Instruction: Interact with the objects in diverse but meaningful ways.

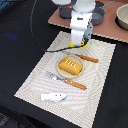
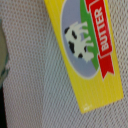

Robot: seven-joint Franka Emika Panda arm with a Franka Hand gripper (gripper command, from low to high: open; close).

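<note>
— What is lying under you right now?

— I am looking straight down at the butter box (image 2: 85,47), a yellow box with a black-and-white cow and a red band reading BUTTER. It is lying flat on the woven placemat (image 2: 30,95), set at a slant in my wrist view. In the exterior view I am hanging over the far part of the placemat (image 1: 95,75), and my own body is hiding the box there.

— Are your fingers open or closed?

— I cannot tell. My gripper (image 1: 80,44) is pointing down at the mat, but the fingertips are not showing clearly in either view.

— Where are the other toy foods sitting?

— The bread loaf (image 1: 69,66) is resting on the round plate (image 1: 59,70) in the middle of the mat. The white-and-blue fish (image 1: 53,96) is lying on the mat's near end, well apart from me.

— And around those?

— A fork (image 1: 65,80) is lying just beside the plate on its near side, and a knife (image 1: 86,58) is lying on its far side. A brown board (image 1: 110,31) with grey pots (image 1: 98,13) is sitting beyond the mat.
</note>
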